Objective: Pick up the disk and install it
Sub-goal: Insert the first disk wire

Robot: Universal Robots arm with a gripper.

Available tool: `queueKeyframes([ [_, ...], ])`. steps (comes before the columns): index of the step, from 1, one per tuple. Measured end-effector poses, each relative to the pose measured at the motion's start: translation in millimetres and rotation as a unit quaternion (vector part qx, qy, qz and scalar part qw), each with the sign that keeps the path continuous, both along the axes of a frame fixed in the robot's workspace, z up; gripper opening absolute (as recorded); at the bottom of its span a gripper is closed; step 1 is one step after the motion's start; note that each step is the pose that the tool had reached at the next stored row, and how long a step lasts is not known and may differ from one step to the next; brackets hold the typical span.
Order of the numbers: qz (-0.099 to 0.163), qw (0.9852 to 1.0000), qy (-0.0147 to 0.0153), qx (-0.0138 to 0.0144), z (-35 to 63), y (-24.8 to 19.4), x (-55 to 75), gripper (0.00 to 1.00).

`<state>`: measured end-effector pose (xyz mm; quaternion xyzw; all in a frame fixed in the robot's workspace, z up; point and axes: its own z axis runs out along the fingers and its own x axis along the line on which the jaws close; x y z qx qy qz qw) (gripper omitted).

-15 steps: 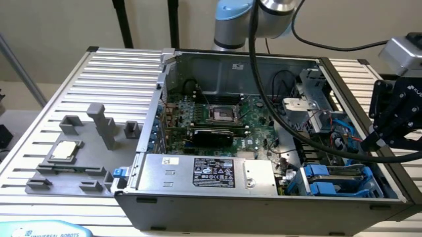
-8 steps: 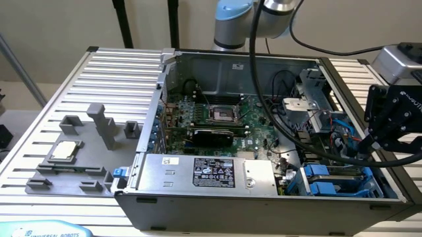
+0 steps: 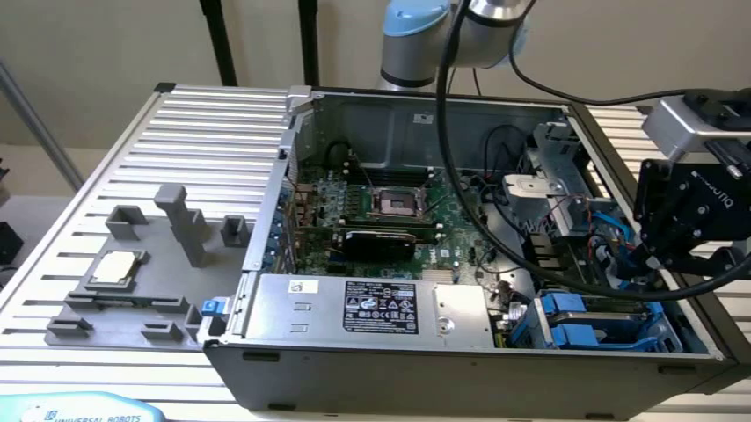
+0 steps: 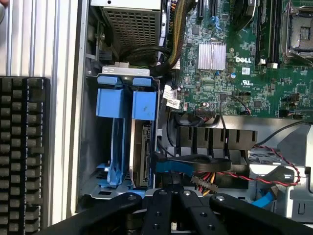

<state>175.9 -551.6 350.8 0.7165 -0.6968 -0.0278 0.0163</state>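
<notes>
Gripper (image 4: 171,192) fingers fill the foreground of my wrist view, pressed together on nothing. I see the disk (image 4: 143,156) standing on edge in its blue carrier (image 4: 144,104) inside the drive cage (image 4: 90,147), just beyond the jaws and apart from them.

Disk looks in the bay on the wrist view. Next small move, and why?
Probably a slow, straight lift out of the case. The disk stands in the drive bay in its blue carrier, tab level with the neighbouring carrier, so it looks seated. The gripper is shut with nothing held, and a blue cable lies close to it.
</notes>
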Motion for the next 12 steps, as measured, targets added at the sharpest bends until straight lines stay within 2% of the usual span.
queueKeyframes([
  [2,0.001,1.0000,0.0000,0.0000,-0.9,1.4,-2.5,0.12],
  [4,0.001,1.0000,0.0000,-0.0001,-1.1,1.6,-5.8,0.24],
  [5,0.002,1.0000,0.0000,0.0000,-1.1,1.6,-7.8,0.24],
  [6,0.003,1.0000,0.0000,-0.0001,-1.1,1.6,-9.9,0.31],
  [12,0.008,1.0000,0.0000,-0.0001,-1.1,1.2,-25.1,0.31],
])
